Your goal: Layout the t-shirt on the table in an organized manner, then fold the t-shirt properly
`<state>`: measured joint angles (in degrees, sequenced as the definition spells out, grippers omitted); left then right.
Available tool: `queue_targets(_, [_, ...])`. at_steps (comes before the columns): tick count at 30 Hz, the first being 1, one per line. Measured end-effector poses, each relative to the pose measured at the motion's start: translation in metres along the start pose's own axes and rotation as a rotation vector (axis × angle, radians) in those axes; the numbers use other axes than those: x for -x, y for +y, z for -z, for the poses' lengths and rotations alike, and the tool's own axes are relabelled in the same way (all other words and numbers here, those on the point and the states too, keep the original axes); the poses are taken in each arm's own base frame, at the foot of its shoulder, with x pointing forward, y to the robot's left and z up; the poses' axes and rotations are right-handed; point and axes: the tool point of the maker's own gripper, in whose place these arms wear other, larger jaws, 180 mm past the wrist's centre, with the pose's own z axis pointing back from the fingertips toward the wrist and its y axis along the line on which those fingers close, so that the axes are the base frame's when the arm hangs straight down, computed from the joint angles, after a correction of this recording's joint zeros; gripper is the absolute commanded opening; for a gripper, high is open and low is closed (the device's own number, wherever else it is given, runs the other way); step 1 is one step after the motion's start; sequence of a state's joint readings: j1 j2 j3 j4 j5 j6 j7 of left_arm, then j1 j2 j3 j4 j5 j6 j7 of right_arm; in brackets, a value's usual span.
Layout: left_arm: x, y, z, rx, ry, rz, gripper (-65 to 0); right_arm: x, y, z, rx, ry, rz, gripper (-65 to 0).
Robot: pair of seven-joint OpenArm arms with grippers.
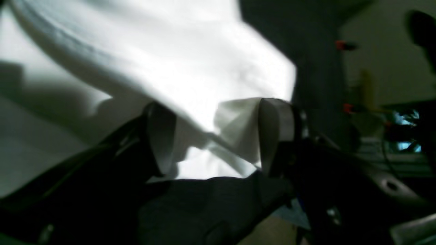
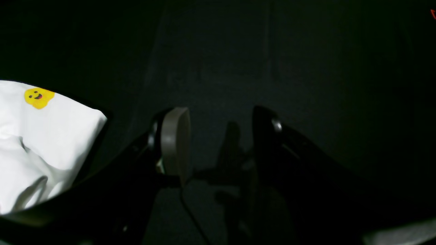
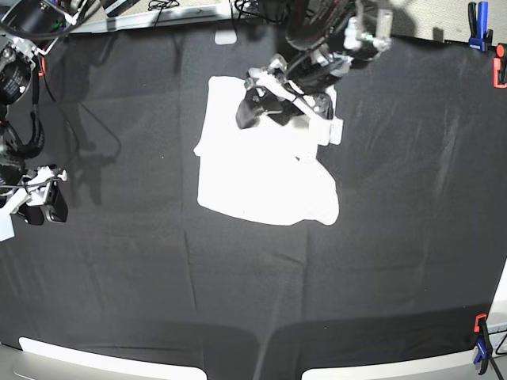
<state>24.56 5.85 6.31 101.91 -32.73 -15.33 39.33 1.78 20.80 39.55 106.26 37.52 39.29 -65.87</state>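
Note:
The white t-shirt lies crumpled on the black table, back centre, with no print showing in the base view. My left gripper sits over the shirt's upper part. In the left wrist view the left gripper is open, and a fold of the t-shirt lies between its fingers, against the right one. My right gripper is at the table's far left, away from the shirt. In the right wrist view the right gripper is open and empty above the black cloth. A shirt corner with a yellow smiley shows at left.
Blue and red clamps hold the cloth at the back right corner, and another clamp at the front right. Red clamps show along the table edge in the left wrist view. Cables and gear lie past the back edge.

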Motion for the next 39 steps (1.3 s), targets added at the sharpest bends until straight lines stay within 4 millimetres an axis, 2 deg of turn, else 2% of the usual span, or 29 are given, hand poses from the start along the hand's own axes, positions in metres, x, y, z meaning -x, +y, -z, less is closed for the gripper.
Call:
queue_targets(2, [0.011,0.007,0.004,-0.013,0.026,-0.022,-35.2,0.000,0.000,0.000,0.000,0.000,0.000,-35.8])
queue_targets(3, [0.014,0.009,0.005,-0.015,0.035,-0.028,-40.8,0.000,0.000,0.000,0.000,0.000,0.000,-35.8])
queue_targets(6, [0.006,0.007,0.008,-0.004,0.024,-0.014,-65.0,0.000,0.000,0.000,0.001,0.001,0.000,-35.8])
queue_targets(11, [-0.011,0.001,-0.003,0.004,0.096,0.118,-65.0,-0.002,0.005,0.000,-0.022,-0.016,0.009,-35.8])
queue_targets(16, [-0.043,-0.001,-0.030,-0.073,0.136,0.382,-65.0,-0.004,0.030,0.012,-0.107,-0.007,-0.023,-35.8])
queue_targets(18, [-0.053,0.010,-0.042,-0.148,0.132,0.492,-65.0,-0.003,0.045,0.019,-0.151,0.010,-0.048,-35.8])
queue_targets(22, [-0.055,0.048,-0.062,-0.297,0.203,0.625,-65.0,0.002,0.082,0.032,-0.255,0.048,-0.104,-35.8])
queue_targets(27, [-0.062,0.073,-0.078,-0.381,0.247,0.729,-65.0,0.008,0.131,0.044,-0.384,0.070,-0.157,-35.8])
queue_targets(33, [-0.068,0.091,-0.091,-0.436,0.286,0.805,-65.0,0.008,0.172,0.061,-0.404,0.034,-0.170,-35.8])
queue_targets(34, [-0.068,0.091,-0.091,-0.434,0.287,0.804,-63.2,0.007,0.177,0.063,-0.402,0.024,-0.168,-35.8])
queue_targets(37, [-0.062,0.079,-0.086,-0.361,0.276,0.738,-44.7,0.000,0.192,0.069,-0.397,-0.015,-0.150,-35.8])
queue_targets(39, [-0.059,0.071,-0.083,-0.313,0.266,0.705,-37.6,-0.005,0.198,0.075,-0.384,-0.031,-0.138,-35.8])
